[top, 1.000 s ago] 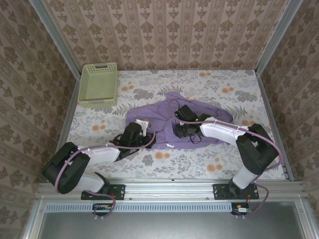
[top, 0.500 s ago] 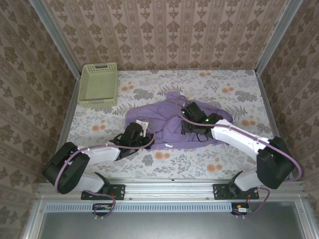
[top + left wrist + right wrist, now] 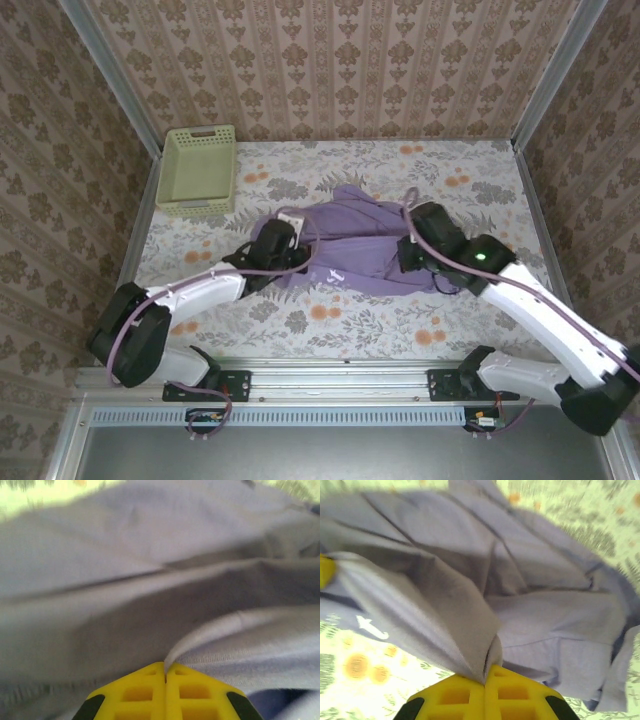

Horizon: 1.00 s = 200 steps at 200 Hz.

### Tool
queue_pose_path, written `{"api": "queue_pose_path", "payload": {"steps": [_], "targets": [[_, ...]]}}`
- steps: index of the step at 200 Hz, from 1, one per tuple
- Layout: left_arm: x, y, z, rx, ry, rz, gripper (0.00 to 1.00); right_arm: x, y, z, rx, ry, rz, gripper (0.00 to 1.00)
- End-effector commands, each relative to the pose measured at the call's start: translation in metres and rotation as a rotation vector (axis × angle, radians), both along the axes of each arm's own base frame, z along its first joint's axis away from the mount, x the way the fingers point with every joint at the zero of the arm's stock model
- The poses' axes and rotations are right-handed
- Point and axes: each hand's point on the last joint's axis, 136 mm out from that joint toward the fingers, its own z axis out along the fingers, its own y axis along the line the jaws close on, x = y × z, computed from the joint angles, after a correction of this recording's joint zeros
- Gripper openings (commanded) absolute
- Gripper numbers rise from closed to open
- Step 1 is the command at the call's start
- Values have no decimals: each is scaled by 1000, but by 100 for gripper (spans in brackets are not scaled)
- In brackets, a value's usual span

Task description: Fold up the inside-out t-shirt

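Looking down from above, you have the lavender t-shirt (image 3: 350,240) bunched in the middle of the floral table (image 3: 400,325), stretched between your 2 arms and well apart from the pale green basket (image 3: 198,170) in the far left corner. Your left gripper (image 3: 283,240) sits at the shirt's left end. In its wrist view the yellow fingers (image 3: 145,692) are pressed together, with a ridge of fabric pinched at their tips. Your right gripper (image 3: 413,255) is at the shirt's right side, and its wrist view shows its fingers (image 3: 510,695) clamped on a fold that rises from them in a taut peak. A small white mark (image 3: 330,276) lies on the cloth's near edge, between the 2 grippers.
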Motion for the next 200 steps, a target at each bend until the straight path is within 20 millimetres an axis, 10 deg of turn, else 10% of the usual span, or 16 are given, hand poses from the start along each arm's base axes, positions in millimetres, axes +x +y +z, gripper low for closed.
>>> {"api": "queue_pose_path", "payload": {"steps": [1,36,55,110,138,200], "targets": [[27,-5,38,65,-100,-2,0,-28,-34,48,2,-74,-42,0],[42,-29,142,1,-318,-54,0,-49,-46,101,80,-168,-25,0],[36,-31,165,-17,-401,-80,0,-46,-37,104,110,-162,-9,0],[64,23,51,349,-57,152,9,25,60,25,183,56,100,0],[27,46,37,192,-67,237,48,68,98,-7,155,144,120,0],[-28,58,37,-138,-108,232,56,138,159,-81,93,325,190,0]]}}
